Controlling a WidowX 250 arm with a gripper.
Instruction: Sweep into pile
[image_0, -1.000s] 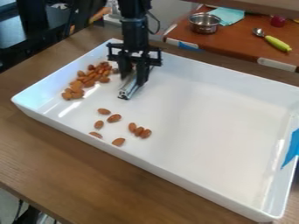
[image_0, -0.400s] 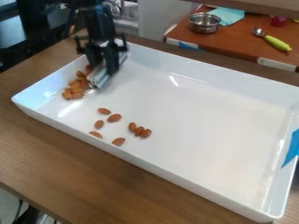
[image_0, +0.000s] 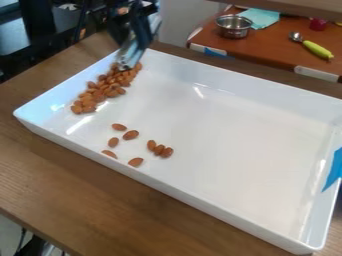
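Clutching a long silvery metal bar, the black end effector hangs at eleven o'clock, presumably for herding brown oval almonds.

The scene is fairly bright, with soft, even light over the white tray. Glare lies as a pale streak on the tray floor near its left wall, and a short, hard glint sits toward the far side. Another long, light reflection runs down the inside of the right wall. The almonds carry only faint, soft shadows. Along the tray's near side, the wooden table darkens in a broad, soft-edged shadow. The far left background is dim. At the far right, the metal bowl catches small highlights. The gripper is dark and blurred, its outline smeared, beside bright metallic reflections.
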